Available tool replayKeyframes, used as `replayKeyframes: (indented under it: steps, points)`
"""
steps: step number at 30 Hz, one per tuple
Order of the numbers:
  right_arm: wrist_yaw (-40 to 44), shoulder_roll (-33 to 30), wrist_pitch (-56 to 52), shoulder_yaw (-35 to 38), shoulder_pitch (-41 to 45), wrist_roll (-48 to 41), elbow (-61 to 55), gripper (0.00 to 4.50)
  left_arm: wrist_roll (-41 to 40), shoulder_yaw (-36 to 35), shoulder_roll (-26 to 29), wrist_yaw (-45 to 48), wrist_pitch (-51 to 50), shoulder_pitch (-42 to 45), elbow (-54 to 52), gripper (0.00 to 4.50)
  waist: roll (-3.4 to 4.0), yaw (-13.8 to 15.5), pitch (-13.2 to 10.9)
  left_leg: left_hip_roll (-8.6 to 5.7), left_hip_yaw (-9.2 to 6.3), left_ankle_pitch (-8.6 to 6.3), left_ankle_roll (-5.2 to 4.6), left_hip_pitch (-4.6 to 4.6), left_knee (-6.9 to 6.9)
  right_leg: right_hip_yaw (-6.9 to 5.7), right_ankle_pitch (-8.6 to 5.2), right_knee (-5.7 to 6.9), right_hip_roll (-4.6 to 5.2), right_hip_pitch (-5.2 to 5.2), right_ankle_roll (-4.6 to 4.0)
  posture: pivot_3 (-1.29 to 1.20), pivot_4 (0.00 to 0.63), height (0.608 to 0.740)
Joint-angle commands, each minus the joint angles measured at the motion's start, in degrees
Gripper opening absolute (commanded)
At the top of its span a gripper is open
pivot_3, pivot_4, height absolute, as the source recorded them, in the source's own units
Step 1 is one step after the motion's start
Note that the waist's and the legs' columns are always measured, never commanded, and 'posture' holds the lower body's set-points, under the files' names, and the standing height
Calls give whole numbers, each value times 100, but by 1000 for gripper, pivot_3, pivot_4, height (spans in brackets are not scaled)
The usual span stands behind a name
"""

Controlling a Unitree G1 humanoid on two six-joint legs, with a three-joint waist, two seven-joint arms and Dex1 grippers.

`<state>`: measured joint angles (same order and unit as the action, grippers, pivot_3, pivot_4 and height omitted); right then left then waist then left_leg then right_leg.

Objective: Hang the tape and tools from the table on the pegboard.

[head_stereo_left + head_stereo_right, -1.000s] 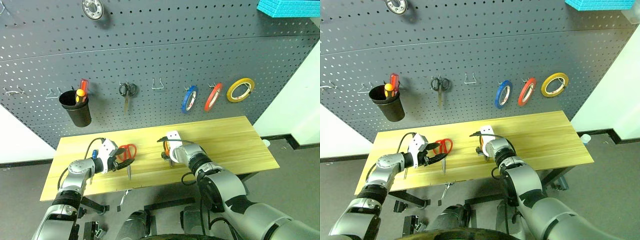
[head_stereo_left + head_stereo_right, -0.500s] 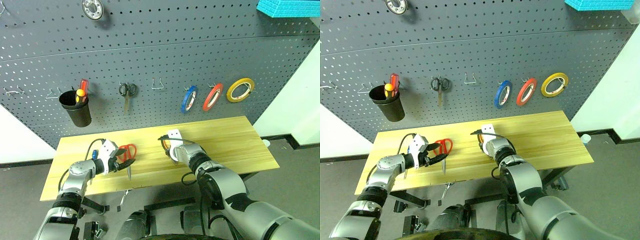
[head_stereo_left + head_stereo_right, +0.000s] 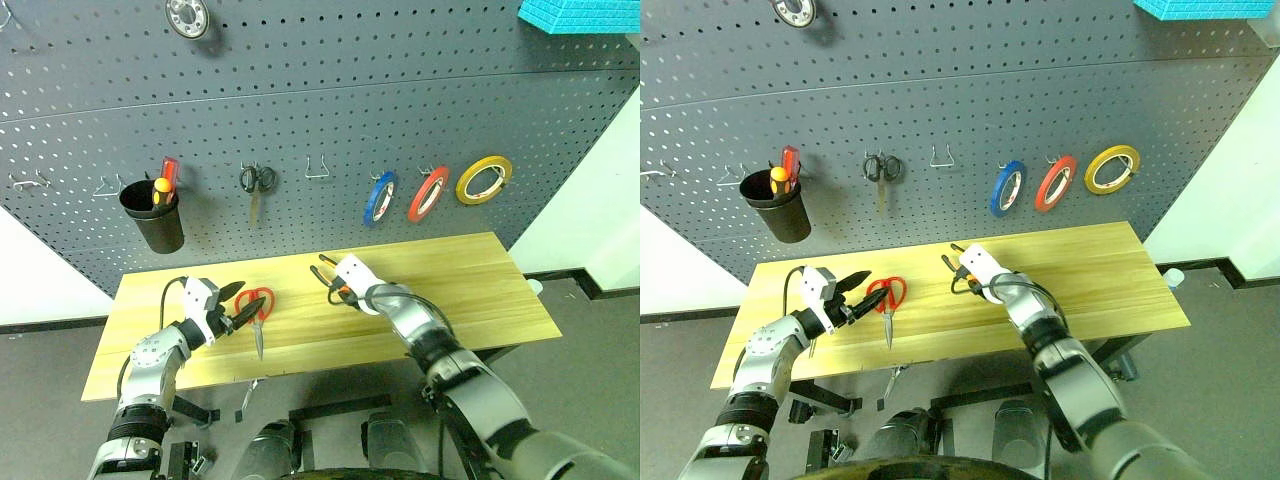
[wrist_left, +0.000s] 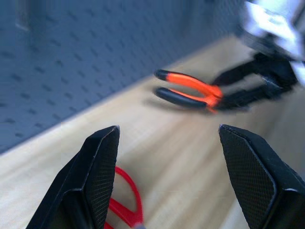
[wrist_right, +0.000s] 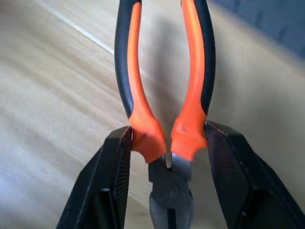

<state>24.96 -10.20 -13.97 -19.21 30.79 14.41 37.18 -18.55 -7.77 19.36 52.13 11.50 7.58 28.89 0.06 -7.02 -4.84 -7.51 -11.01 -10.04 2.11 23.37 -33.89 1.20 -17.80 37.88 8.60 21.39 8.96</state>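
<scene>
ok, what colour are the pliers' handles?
Orange and black pliers, clearest in the right wrist view.

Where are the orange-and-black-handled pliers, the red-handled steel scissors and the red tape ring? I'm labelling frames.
orange-and-black-handled pliers (image 5: 143, 129), right wrist view, orange handle base.
red-handled steel scissors (image 3: 887, 293), right eye view, handle loops.
red tape ring (image 3: 428, 193), left eye view, the band.

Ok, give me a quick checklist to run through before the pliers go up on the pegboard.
1. Right gripper closed on the pliers near the pivot: ok.
2. Pliers lifted clear of the table: cannot tell.
3. Free hook on the pegboard between the black scissors and blue tape: ok.
4. Left gripper open, away from the pliers: ok.
5. Red scissors lying on the table, out of the way: ok.
</scene>
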Motion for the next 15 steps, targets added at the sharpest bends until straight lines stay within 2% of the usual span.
replayKeyframes:
  steps: [1, 5, 10, 15]
  points:
    - [731, -599, 1767, -265, -380, -90, -1767, 2010, -436, -463, -133, -128, 501, -121, -407, 3468, -4, 7, -7, 1, 2, -1, 1, 1, 0, 0, 0, -1, 0, 0, 0, -67, 74, 728]
    - [1072, -932, 2812, -181, -514, -409, -2419, 2010, -695, -735, -311, -11, 1164, -100, -424, 3468, -11, 17, -17, 12, 11, -7, 12, 6, -2, -1, -1, -13, -3, -9, 1, -63, 74, 728]
    - [971, -614, 3667, 297, -99, -1129, -2457, 2010, -447, -861, -639, -428, 2273, 310, -38, 3468, -24, 191, -25, 13, 10, -5, 9, 3, -7, -3, 1, -32, -4, -13, -3, -52, 71, 728]
    - [831, -234, 3921, 710, 531, -1574, -2228, 2010, -229, -820, -963, -853, 3122, 606, 306, 3468, -38, 340, -31, 8, 9, 0, 0, 9, -5, -3, 3, -47, -3, -12, -2, -53, 70, 728]
